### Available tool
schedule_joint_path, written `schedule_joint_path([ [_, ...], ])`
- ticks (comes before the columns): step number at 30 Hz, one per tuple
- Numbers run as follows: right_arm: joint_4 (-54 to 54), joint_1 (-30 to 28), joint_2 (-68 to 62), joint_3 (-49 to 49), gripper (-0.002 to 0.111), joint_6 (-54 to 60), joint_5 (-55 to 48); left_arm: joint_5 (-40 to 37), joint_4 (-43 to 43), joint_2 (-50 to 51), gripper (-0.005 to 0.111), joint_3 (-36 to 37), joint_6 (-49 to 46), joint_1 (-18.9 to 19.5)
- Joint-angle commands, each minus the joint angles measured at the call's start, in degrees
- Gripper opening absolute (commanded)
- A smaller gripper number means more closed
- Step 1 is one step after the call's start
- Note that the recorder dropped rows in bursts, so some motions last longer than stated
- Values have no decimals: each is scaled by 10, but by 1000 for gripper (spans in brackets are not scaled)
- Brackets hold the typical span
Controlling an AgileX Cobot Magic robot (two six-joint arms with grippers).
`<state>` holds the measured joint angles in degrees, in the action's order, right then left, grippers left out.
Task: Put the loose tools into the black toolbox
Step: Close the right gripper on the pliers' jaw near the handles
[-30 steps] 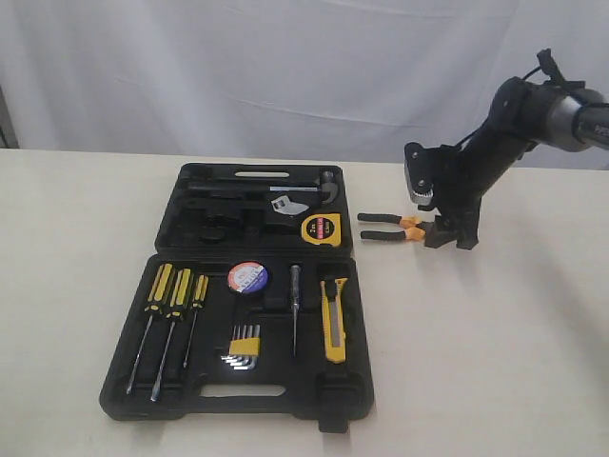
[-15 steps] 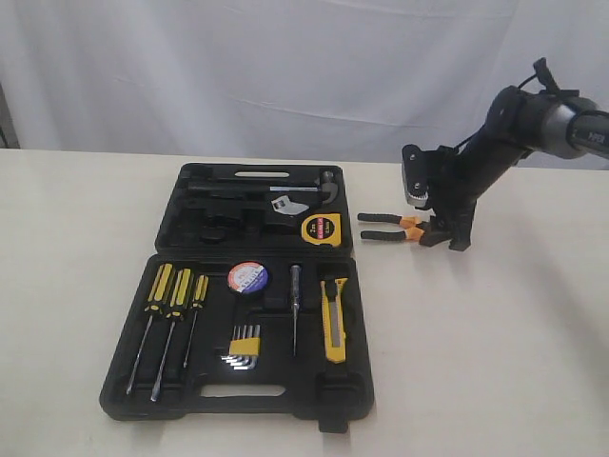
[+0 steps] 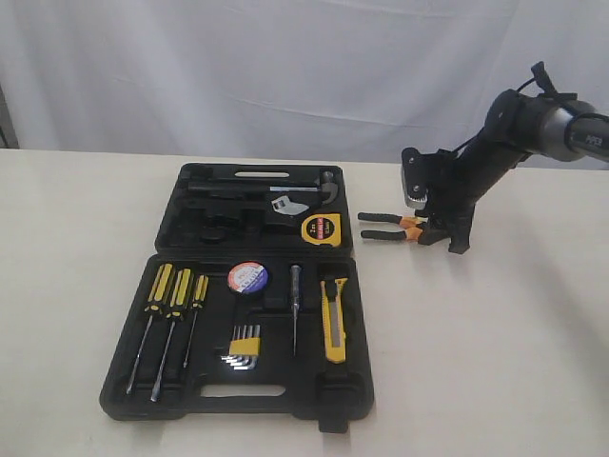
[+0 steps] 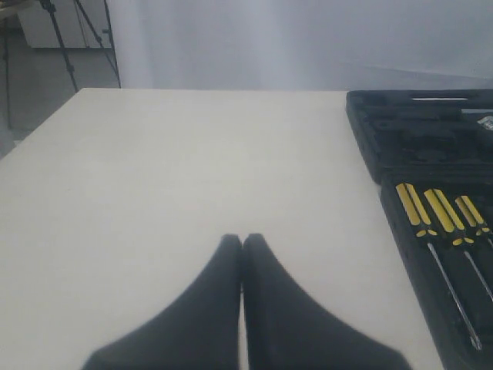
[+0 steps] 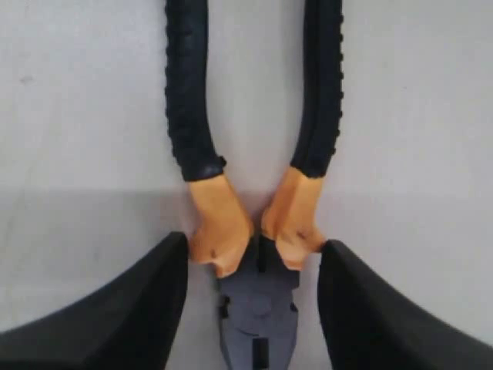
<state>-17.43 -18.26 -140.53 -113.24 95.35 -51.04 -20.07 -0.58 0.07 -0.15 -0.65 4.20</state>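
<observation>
Outside view: black toolbox (image 3: 314, 405) lying open on the desk (image 3: 76, 248), with tape measure (image 3: 321, 228), tape roll (image 3: 247, 278) and utility knife (image 3: 334, 328) sitting inside. Pliers (image 3: 385, 226) out on the desk, just right of the box, right tool (image 3: 445, 238) down at the head end. Left wrist view: left tool (image 4: 242, 243) closed tight, holding nothing, above bare desk beside 3 screwdrivers (image 4: 435, 216). Right wrist view: 2 fingers (image 5: 131, 308) apart, 1 each side of the pliers' orange neck, right up against it; cannot tell if squeezing.
</observation>
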Motion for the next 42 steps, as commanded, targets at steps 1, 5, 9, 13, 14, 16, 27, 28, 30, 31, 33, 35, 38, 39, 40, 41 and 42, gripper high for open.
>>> schedule_joint_path([
  [1, 16, 0, -7, 0, 47, 0, -20, 5, 6, -1, 0, 1, 2, -3],
  [5, 16, 0, -6, 0, 42, -11, -15, 5, 6, -1, 0, 1, 2, -3],
  [9, 16, 0, -6, 0, 42, -15, -14, 5, 6, -1, 0, 1, 2, -3],
  [13, 17, 0, -6, 0, 42, -13, -30, 5, 6, -1, 0, 1, 2, -3],
  [14, 17, 0, -4, 0, 42, -13, -41, 5, 6, -1, 0, 1, 2, -3],
  [16, 19, 0, -1, 0, 42, -13, -69, 5, 6, -1, 0, 1, 2, -3],
  [27, 18, 18, 39, 0, 42, -16, -60, 5, 6, -1, 0, 1, 2, -3],
  [28, 18, 18, 40, 0, 43, -19, -46, 5, 6, -1, 0, 1, 2, -3],
  [30, 21, 18, 40, 0, 46, -43, -19, 5, 6, -1, 0, 1, 2, -3],
  [31, 31, 18, 40, 0, 52, -55, -17, 5, 6, -1, 0, 1, 2, -3],
  [33, 48, 18, 38, 0, 59, -74, -18, 5, 6, -1, 0, 1, 2, -3],
  [35, 59, 18, 34, 0, 61, -84, -20, 5, 6, -1, 0, 1, 2, -3],
  [38, 59, 18, 26, 0, 59, -84, -19, 5, 6, -1, 0, 1, 2, -3],
  [39, 59, 18, 23, 0, 58, -84, -19, 5, 6, -1, 0, 1, 2, -3],
  [40, 59, 18, 19, 0, 58, -84, -18, 5, 6, -1, 0, 1, 2, -3],
  [41, 59, 18, 16, 0, 57, -85, -18, 5, 6, -1, 0, 1, 2, -3],
  [42, 59, 18, 15, 0, 57, -85, -18, 5, 6, -1, 0, 1, 2, -3],
])
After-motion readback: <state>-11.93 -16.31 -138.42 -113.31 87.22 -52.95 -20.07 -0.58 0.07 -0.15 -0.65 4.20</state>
